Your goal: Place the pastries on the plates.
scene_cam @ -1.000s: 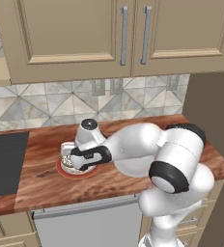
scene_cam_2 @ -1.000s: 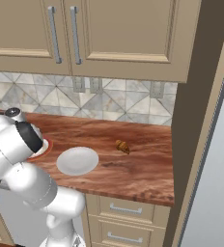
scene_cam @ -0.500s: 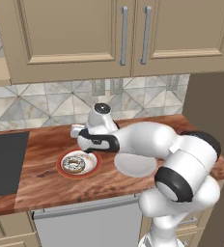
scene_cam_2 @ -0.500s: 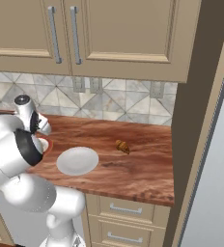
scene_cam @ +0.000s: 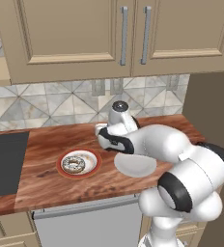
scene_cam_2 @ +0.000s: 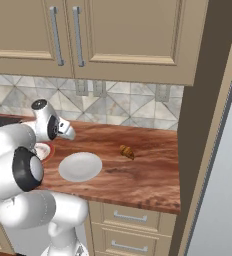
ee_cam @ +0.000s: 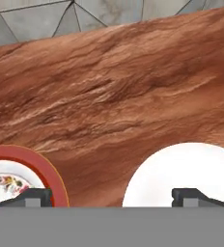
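Observation:
The ring donut (scene_cam: 76, 164) lies in the white plate with the red-orange rim (scene_cam: 95, 162), left of my hand. The plain pale plate (scene_cam: 135, 166) sits bare to its right, partly under my forearm. The golden croissant (scene_cam_2: 127, 152) rests on the wooden counter, right of the plain plate (scene_cam_2: 80, 166) and apart from it. My gripper (scene_cam: 101, 130) hangs above the counter behind and between the two plates. Its fingertips (ee_cam: 35, 197) stand wide apart, open with nothing between them. In the hand view the red rim (ee_cam: 42, 166) is at lower left and the plain plate (ee_cam: 191, 166) at lower right.
A black cooktop (scene_cam: 3, 164) is set into the counter at far left. The tiled backsplash (scene_cam: 61, 103) and wall cabinets rise behind. A tall side panel (scene_cam_2: 208, 125) bounds the counter on the right. Bare wood lies around the croissant.
The gripper opened and let go of the donut, which now lies on the red-rimmed plate. The hand rose and moved right, toward the backsplash.

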